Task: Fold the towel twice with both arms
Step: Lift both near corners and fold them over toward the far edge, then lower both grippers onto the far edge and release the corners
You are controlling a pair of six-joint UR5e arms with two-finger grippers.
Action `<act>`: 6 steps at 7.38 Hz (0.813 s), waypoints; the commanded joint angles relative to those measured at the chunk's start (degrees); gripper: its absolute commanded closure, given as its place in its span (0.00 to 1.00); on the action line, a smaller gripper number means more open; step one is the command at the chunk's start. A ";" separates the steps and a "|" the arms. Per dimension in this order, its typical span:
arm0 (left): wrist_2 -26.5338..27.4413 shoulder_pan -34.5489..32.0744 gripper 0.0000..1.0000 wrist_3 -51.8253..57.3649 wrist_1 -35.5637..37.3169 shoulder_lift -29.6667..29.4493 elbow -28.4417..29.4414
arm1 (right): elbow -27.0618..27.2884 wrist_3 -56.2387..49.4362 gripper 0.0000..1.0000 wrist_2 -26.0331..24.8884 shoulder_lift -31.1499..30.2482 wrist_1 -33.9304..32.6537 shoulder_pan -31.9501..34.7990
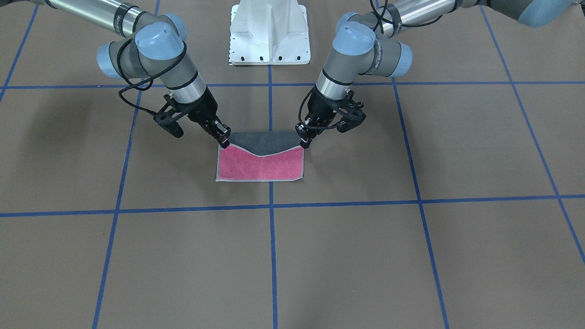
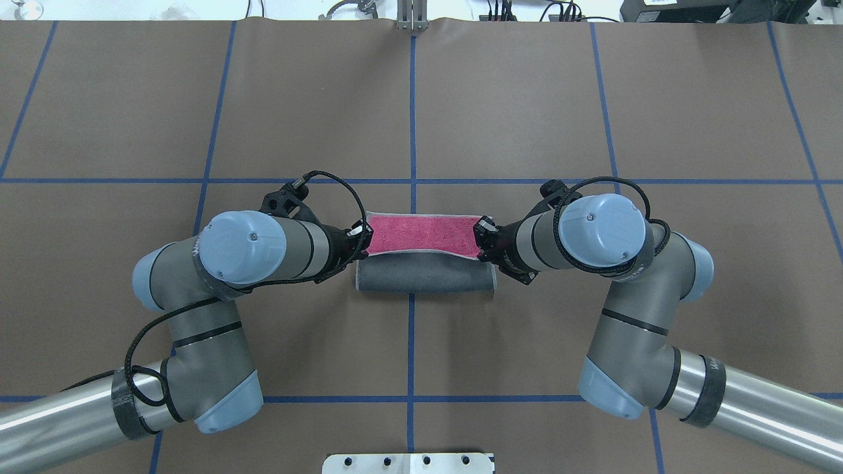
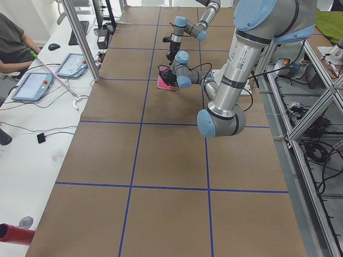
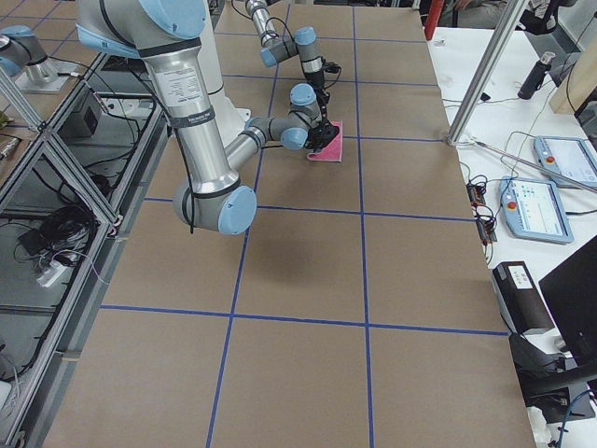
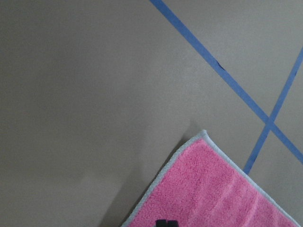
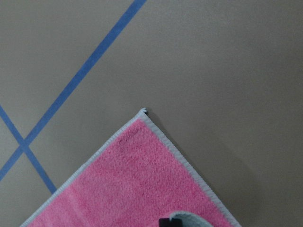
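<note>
The towel (image 1: 260, 167) lies near the table's middle with its pink face up. Its robot-side edge is lifted and turned over, so the dark grey face (image 1: 263, 140) shows and sags in the middle. My left gripper (image 1: 304, 140) is shut on one lifted corner, my right gripper (image 1: 224, 139) on the other. In the overhead view the pink strip (image 2: 425, 236) lies beyond the grey fold (image 2: 425, 276), with the left gripper (image 2: 363, 242) and the right gripper (image 2: 484, 242) at its ends. Both wrist views show the pink face (image 5: 222, 194) (image 6: 137, 184) and its far corners flat on the table.
The white pedestal base (image 1: 269, 41) stands behind the towel on the robot's side. Blue tape lines (image 1: 270, 201) cross the brown table. A side table with tablets (image 3: 33, 85) and a seated person (image 3: 13, 45) lies past the table's far edge.
</note>
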 commanded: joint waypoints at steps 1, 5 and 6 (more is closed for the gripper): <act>0.00 -1.37 1.00 0.35 -0.02 -2.00 2.78 | -0.87 -0.06 1.00 0.01 0.67 0.00 0.31; -0.18 -2.78 1.00 0.44 0.06 -2.36 3.84 | -3.32 -0.15 1.00 0.01 1.80 0.00 1.72; -0.26 -2.79 1.00 0.44 0.06 -2.88 4.63 | -3.94 -0.15 1.00 0.01 2.33 0.00 1.72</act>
